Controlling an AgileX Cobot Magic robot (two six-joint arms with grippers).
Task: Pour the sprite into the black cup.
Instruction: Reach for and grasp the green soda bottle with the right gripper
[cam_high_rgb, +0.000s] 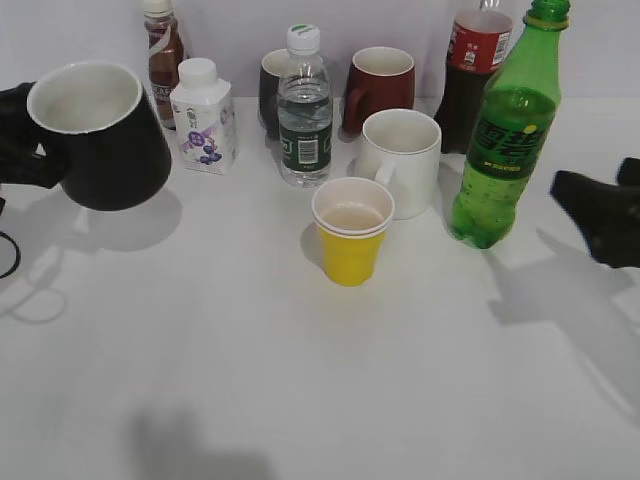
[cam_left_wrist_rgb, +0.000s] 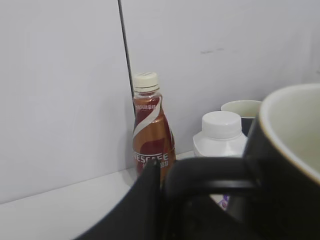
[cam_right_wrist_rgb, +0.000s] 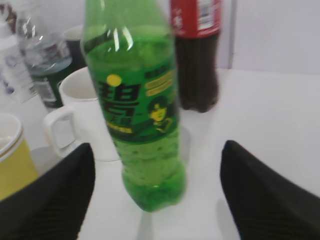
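The sprite (cam_high_rgb: 505, 130), a tall green bottle with a green-yellow label, stands upright at the right of the table. It fills the right wrist view (cam_right_wrist_rgb: 137, 100), standing ahead of and between the two fingers. My right gripper (cam_high_rgb: 600, 212) is open and empty, just right of the bottle and not touching it. The black cup (cam_high_rgb: 100, 135), glossy with a white inside, is lifted and tilted at the far left. My left gripper (cam_left_wrist_rgb: 165, 200) is shut on its loop handle (cam_left_wrist_rgb: 210, 175).
A yellow paper cup (cam_high_rgb: 350, 232), white mug (cam_high_rgb: 403, 160), water bottle (cam_high_rgb: 304, 105), small milk bottle (cam_high_rgb: 203, 115), coffee bottle (cam_high_rgb: 163, 55), dark mug (cam_high_rgb: 272, 90), dark red mug (cam_high_rgb: 380, 88) and cola bottle (cam_high_rgb: 472, 75) crowd the middle and back.
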